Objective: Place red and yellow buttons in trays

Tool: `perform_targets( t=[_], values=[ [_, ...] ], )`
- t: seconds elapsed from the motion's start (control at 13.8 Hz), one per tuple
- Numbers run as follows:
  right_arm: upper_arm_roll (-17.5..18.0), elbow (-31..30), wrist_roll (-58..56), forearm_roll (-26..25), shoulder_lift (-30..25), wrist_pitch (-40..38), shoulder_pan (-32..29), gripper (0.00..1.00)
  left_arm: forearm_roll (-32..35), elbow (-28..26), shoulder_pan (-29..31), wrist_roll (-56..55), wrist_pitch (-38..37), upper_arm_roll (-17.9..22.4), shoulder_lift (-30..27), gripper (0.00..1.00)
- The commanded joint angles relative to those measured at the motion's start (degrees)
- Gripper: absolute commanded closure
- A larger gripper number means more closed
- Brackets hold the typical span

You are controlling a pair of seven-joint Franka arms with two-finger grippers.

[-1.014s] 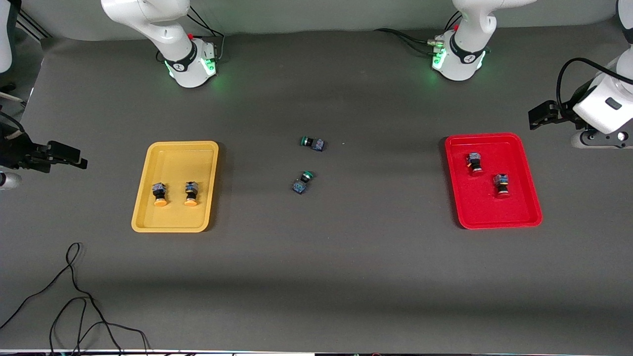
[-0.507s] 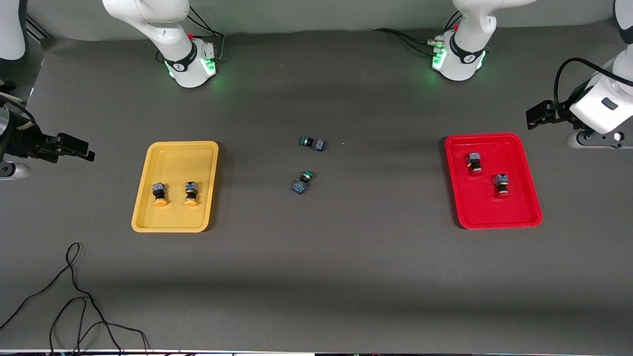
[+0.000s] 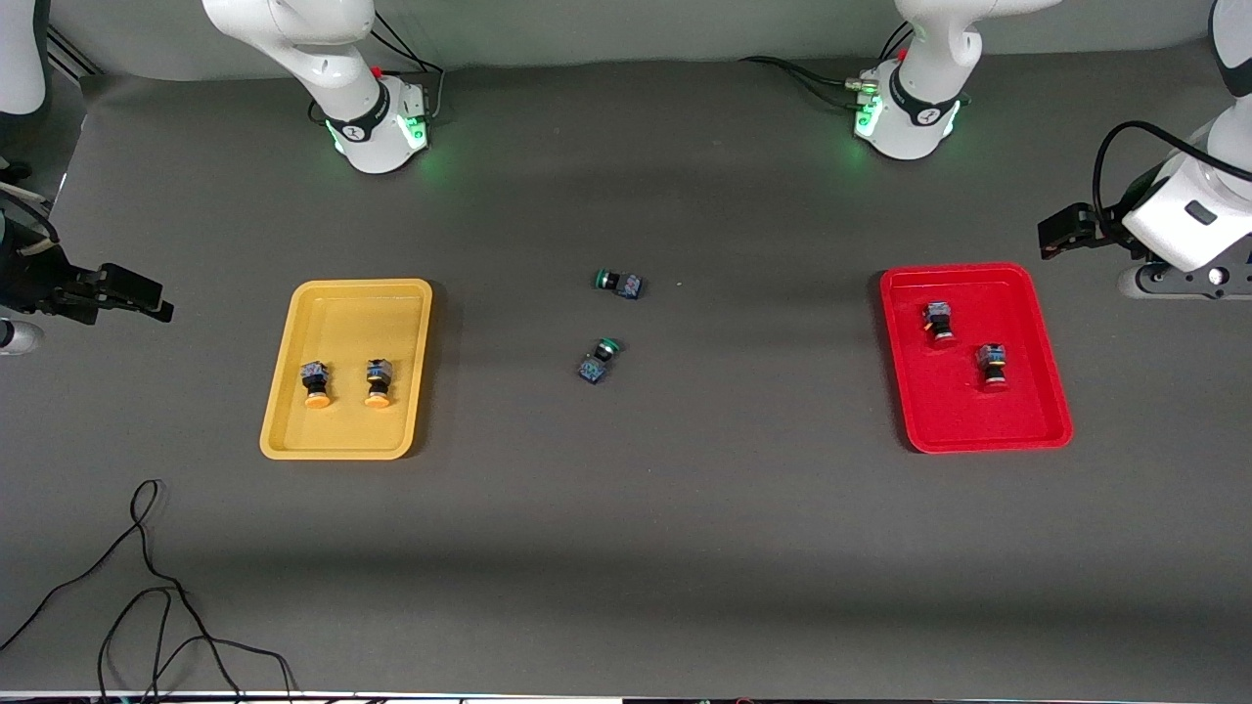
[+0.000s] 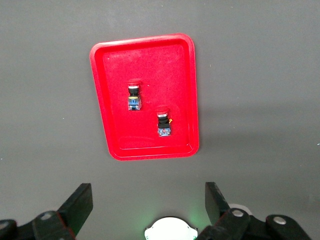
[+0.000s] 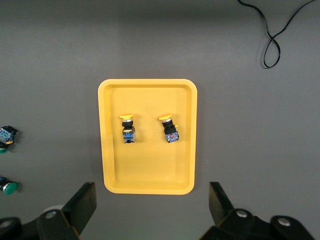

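Observation:
The yellow tray (image 3: 352,313) holds two yellow buttons (image 3: 315,383) (image 3: 379,381), side by side. The red tray (image 3: 968,416) holds two red buttons (image 3: 939,324) (image 3: 993,367). My right gripper (image 3: 137,293) is open and empty, up over the table at the right arm's end, beside the yellow tray. My left gripper (image 3: 1061,232) is open and empty, up over the table at the left arm's end, beside the red tray. The right wrist view shows the yellow tray (image 5: 147,167) past the open right gripper (image 5: 152,205). The left wrist view shows the red tray (image 4: 145,60) past the open left gripper (image 4: 148,205).
Two green-capped buttons (image 3: 618,284) (image 3: 599,360) lie on the bare table between the trays. A black cable (image 3: 147,577) loops on the table nearer the front camera than the yellow tray. The arms' bases (image 3: 377,122) (image 3: 905,117) stand at the table's back edge.
My right gripper has shifted slightly at its end of the table. The buttons and trays have not moved.

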Motion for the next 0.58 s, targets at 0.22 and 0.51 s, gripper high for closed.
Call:
perform_targets(
  t=[0.22,0.51],
  values=[
    [1.03,0.61,4.34,-1.82,-0.38,-1.59,-0.57,0.0,-0.48,-0.07,0.17,1.04,-0.61,-0.12,-0.48,0.0],
    [1.03,0.78,4.79,-1.9,-0.21,-2.12,-0.57,0.0,-0.48,-0.07,0.17,1.04,-0.52,-0.12,-0.39,0.0]
  ],
)
